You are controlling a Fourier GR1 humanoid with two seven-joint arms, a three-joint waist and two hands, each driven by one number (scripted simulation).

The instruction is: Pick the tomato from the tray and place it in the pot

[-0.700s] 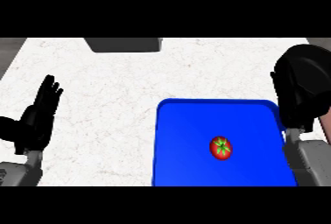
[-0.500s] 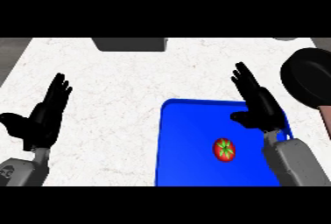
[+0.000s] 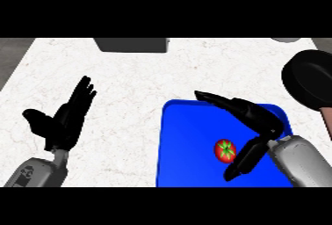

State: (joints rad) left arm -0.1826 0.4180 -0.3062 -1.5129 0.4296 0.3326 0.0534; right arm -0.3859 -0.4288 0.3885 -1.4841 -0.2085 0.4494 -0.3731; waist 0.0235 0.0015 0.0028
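Nearest the robot, the right hand (image 3: 262, 120) hangs over the blue tray (image 3: 185, 145) spread wide and holding nothing, its thumb (image 3: 245, 159) pointing down and back toward the lower edge and its fingers (image 3: 220, 100) stretched out straight toward the tray's far left corner. The tomato (image 3: 225, 150) lies on the tray just to the left of that thumb, close beside it, though whether the two touch cannot be told. It sits in the open gap between thumb and fingers, on the palm's inner side, so the coming grasp looks to turn on lowering the hand and closing leftward around it. This hand is far the nearer of the two. The tomato is small, round and red, with a green star-shaped calyx facing up, and it has no real long axis, so it should take a grip from any side, though it may roll if nudged. Across the pale marbled counter (image 3: 142, 88), the left hand (image 3: 65, 119) rests open with fingers up, well apart from the tray. Farther off at the right edge sits the black pot (image 3: 314, 81), beyond and to the right of the tomato, with the right hand lying between them
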